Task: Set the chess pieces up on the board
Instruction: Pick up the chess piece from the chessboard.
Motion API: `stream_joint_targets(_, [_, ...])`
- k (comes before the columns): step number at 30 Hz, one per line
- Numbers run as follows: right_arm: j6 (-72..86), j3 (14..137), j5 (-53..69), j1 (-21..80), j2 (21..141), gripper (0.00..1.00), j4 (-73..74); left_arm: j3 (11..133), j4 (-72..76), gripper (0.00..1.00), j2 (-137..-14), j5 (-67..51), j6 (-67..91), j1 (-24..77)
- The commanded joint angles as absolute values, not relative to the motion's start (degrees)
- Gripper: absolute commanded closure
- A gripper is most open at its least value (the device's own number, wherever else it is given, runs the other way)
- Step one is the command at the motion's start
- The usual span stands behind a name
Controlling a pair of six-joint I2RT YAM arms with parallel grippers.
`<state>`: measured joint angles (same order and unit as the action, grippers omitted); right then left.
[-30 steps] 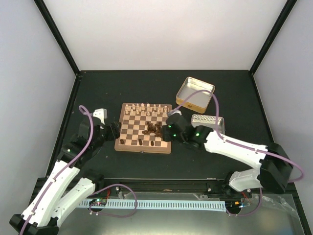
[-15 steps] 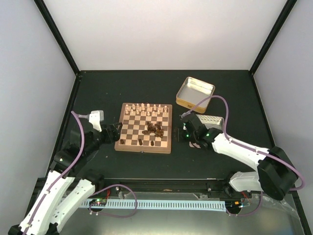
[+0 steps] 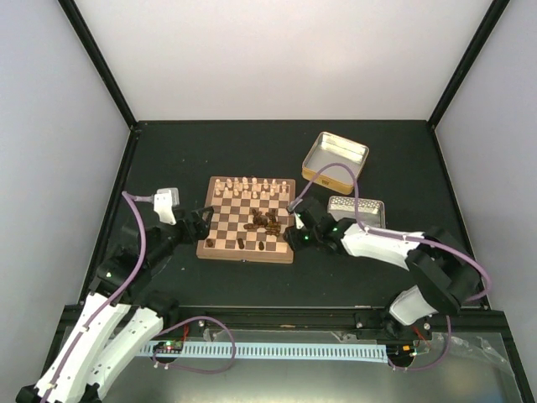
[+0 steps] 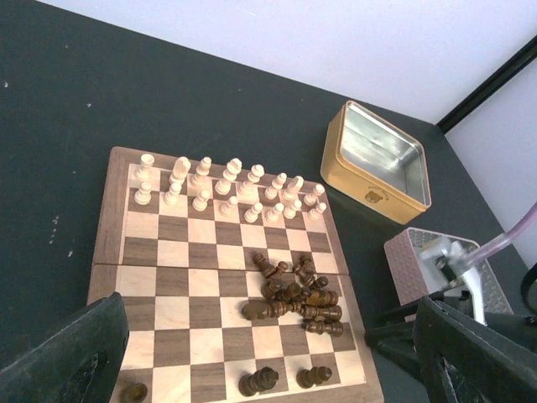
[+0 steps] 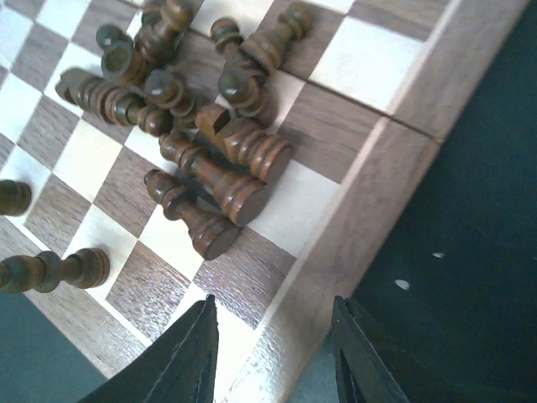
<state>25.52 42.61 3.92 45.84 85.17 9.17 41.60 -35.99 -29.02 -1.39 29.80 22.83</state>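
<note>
The board (image 3: 225,222) lies mid-table. A heap of fallen dark chess pieces (image 3: 264,222) covers its right-centre squares, also seen in the left wrist view (image 4: 294,294) and the right wrist view (image 5: 193,101). Three more dark pieces (image 3: 241,244) are on the near row; two of them lie on their sides (image 4: 258,380). My left gripper (image 3: 201,222) hovers at the board's left edge, open wide and empty (image 4: 268,336). My right gripper (image 3: 291,236) is low over the near half of the board's right edge, open with only the border between its fingers (image 5: 273,336).
Cream chessmen (image 4: 226,185) stand in two rows along the board's far side. An open gold tin (image 3: 335,157) sits behind and to the right. A pink-sided lid (image 3: 357,210) lies just right of the board, close behind my right arm.
My right gripper pulled away to the right, then came back to the near half of the board's right edge with its jaws narrower. My left gripper drew back slightly and opened wider.
</note>
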Motion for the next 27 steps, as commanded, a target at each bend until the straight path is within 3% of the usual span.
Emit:
stream_joint_targets(1, [21.0, 44.9, 2.7, 48.0, 89.2, 0.62, 6.7, 39.9, -29.5, 0.05, -29.7, -2.8, 31.4, 22.4])
stream_joint_targets(16, [25.6, 53.8, -5.0, 51.6, 100.8, 0.64, 8.8, 39.5, -29.7, 0.05, -30.9, -7.6, 28.4, 22.4])
stream_joint_targets(22, [25.7, 56.0, -6.8, 51.6, 102.4, 0.58, 12.4, 40.1, -29.3, 0.05, -31.7, -7.1, 27.4, 22.4])
stream_joint_targets(27, [27.4, 57.1, -6.9, 51.6, 101.7, 0.68, 14.8, 40.2, -29.1, 0.05, -32.5, -7.3, 26.9, 22.4])
